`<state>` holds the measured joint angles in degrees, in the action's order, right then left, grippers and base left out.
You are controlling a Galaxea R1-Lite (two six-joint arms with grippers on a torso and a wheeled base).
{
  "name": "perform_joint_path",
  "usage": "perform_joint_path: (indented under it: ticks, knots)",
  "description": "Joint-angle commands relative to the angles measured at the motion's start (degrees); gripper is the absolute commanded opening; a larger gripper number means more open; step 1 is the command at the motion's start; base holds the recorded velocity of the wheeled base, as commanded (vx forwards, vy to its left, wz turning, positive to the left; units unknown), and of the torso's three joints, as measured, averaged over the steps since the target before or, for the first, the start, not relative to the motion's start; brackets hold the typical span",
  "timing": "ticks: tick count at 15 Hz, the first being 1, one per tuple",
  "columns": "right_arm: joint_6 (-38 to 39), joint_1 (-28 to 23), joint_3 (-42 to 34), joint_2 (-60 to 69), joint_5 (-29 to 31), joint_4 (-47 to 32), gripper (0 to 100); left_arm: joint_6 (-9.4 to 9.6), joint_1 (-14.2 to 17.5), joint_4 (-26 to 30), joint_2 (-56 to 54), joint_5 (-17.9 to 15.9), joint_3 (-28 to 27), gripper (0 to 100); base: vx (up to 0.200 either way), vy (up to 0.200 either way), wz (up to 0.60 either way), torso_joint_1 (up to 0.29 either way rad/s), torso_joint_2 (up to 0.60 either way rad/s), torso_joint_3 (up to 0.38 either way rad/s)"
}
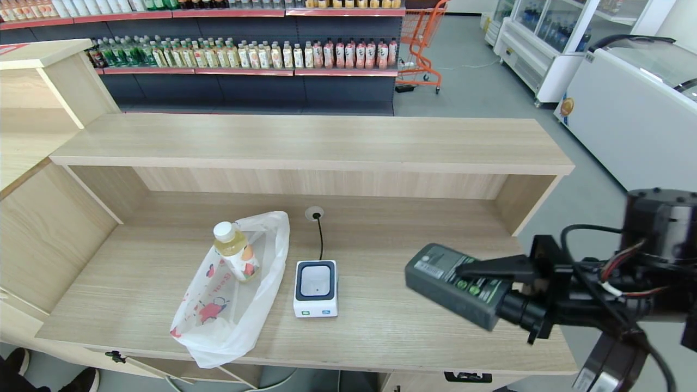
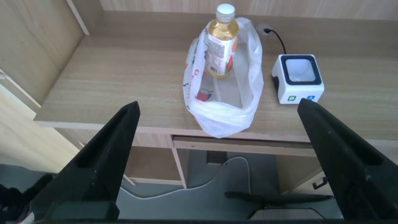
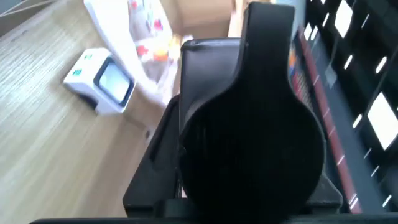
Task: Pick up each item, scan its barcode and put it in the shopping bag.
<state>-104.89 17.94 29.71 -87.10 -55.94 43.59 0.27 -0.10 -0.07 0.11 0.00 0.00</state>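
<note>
My right gripper [image 1: 490,275] is shut on a dark grey box with green labels [image 1: 454,283], held in the air above the right part of the counter, right of the white barcode scanner [image 1: 315,287]. The box [image 3: 249,118] looms close in the right wrist view, with the scanner [image 3: 102,81] beyond it. A white plastic shopping bag [image 1: 231,296] lies open left of the scanner, with a yellow drink bottle [image 1: 237,256] inside. My left gripper [image 2: 217,162] hangs open off the counter's front edge, before the bag [image 2: 221,93] and bottle [image 2: 221,37].
A raised wooden shelf [image 1: 310,144] runs along the back of the counter, with side walls at both ends. The scanner's black cable [image 1: 320,237] leads to a hole in the counter. Store shelves, an orange cart [image 1: 422,43] and freezers stand beyond.
</note>
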Motion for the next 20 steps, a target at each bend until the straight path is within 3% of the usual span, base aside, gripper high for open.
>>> perform_joint_path:
  ticks: [1, 2, 3, 4, 5, 6, 7, 8, 10, 14, 20]
  knots:
    - [27.1, -9.5, -5.3, 15.5, 7.2, -4.4, 0, 0.00, 0.0, 0.0, 0.0, 0.0, 0.0, 100, 0.000, 0.000, 0.00, 0.000, 0.00, 0.000]
    - [40.9, -10.6, -4.0, 18.4, 7.7, -7.0, 0, 0.00, 0.0, 0.0, 0.0, 0.0, 0.0, 100, 0.000, 0.000, 0.00, 0.000, 0.00, 0.000]
    - [49.6, -11.6, -3.0, 19.3, 8.7, -7.9, 0, 0.00, 0.0, 0.0, 0.0, 0.0, 0.0, 100, 0.000, 0.000, 0.00, 0.000, 0.00, 0.000]
    - [69.6, -13.0, -2.7, 19.9, 12.0, -8.3, 0, 0.00, 0.0, 0.0, 0.0, 0.0, 0.0, 100, 0.000, 0.000, 0.00, 0.000, 0.00, 0.000]
    - [76.2, -13.0, -3.0, 19.7, 13.5, -8.4, 0, 0.00, 0.0, 0.0, 0.0, 0.0, 0.0, 100, 0.000, 0.000, 0.00, 0.000, 0.00, 0.000]
    - [92.4, -12.5, -4.7, 19.4, 16.0, -9.2, 0, 0.00, 0.0, 0.0, 0.0, 0.0, 0.0, 100, 0.000, 0.000, 0.00, 0.000, 0.00, 0.000]
    - [103.4, -12.4, -4.9, 19.3, 16.4, -12.2, 0, 0.00, 0.0, 0.0, 0.0, 0.0, 0.0, 100, 0.000, 0.000, 0.00, 0.000, 0.00, 0.000]
    - [108.8, -12.2, -4.8, 18.9, 16.4, -15.6, 0, 0.00, 0.0, 0.0, 0.0, 0.0, 0.0, 100, 0.000, 0.000, 0.00, 0.000, 0.00, 0.000]
    - [112.8, -12.3, -5.1, 17.0, 16.4, -19.7, 0, 0.00, 0.0, 0.0, 0.0, 0.0, 0.0, 100, 0.000, 0.000, 0.00, 0.000, 0.00, 0.000]
    - [122.5, -12.2, -5.5, 16.4, 16.3, -19.7, 0, 0.00, 0.0, 0.0, 0.0, 0.0, 0.0, 100, 0.000, 0.000, 0.00, 0.000, 0.00, 0.000]
    - [122.6, -12.3, -5.8, 16.0, 16.2, -19.8, 0, 0.08, 0.0, 0.0, 0.0, 0.0, 0.0, 100, 0.000, 0.000, 0.00, 0.000, 0.00, 0.000]
